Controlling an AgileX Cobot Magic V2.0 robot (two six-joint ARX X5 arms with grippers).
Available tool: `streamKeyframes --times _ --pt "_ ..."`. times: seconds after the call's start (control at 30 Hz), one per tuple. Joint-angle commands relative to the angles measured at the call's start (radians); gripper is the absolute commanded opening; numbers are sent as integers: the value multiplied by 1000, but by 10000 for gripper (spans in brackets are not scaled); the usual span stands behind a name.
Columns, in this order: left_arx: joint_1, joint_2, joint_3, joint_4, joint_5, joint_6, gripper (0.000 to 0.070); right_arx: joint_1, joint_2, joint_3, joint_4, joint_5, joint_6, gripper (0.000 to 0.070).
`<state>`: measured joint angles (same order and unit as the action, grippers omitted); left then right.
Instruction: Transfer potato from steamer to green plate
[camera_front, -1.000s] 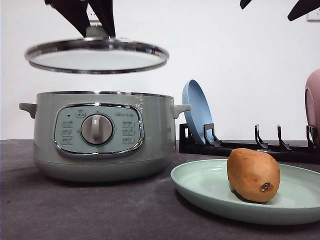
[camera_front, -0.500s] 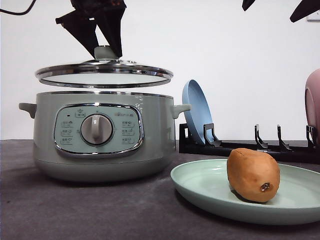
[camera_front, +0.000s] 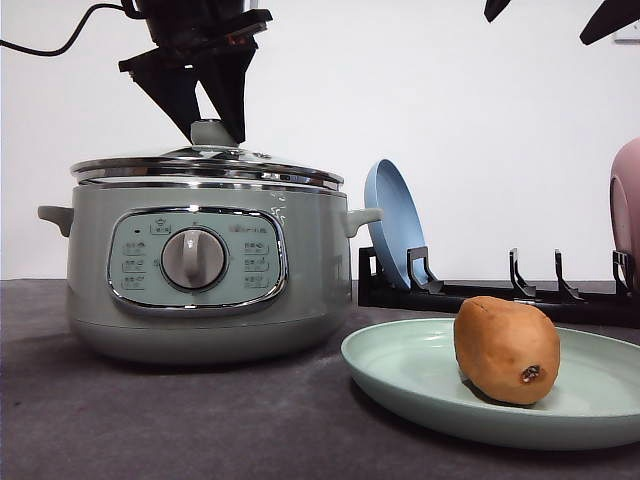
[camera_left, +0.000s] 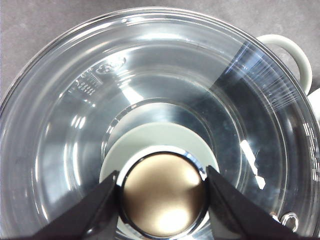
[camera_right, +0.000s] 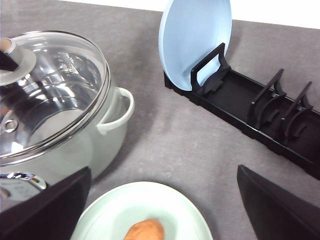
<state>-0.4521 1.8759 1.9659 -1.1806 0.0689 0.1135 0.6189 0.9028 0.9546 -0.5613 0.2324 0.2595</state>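
Nearest me, the potato (camera_front: 506, 349) lies on the green plate (camera_front: 420, 375), near its middle, dark spot facing front, so I judge the transfer done. It looks firm, matte and fairly heavy for its size; if I had to lift it again I would pinch it across the short middle, where the oval is widest and won't roll out. Further back on the tabletop (camera_front: 200, 420) stands the steamer (camera_front: 200, 270), its glass lid (camera_front: 205, 166) seated on the rim. My left claw (camera_left: 162, 192) pinches the knob (camera_left: 163, 194); glass is fragile, so release gently. My right claw (camera_right: 160, 210) hangs spread, empty, above the plate.
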Motion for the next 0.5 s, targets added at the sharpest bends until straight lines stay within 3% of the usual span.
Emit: streamKeyframes --times 0.0,0.47 --pt "-9 2 39 22 2 7 1 5 4 15 6 8 -11 590" --pt "-9 3 39 24 2 6 1 5 4 15 6 8 -12 590"
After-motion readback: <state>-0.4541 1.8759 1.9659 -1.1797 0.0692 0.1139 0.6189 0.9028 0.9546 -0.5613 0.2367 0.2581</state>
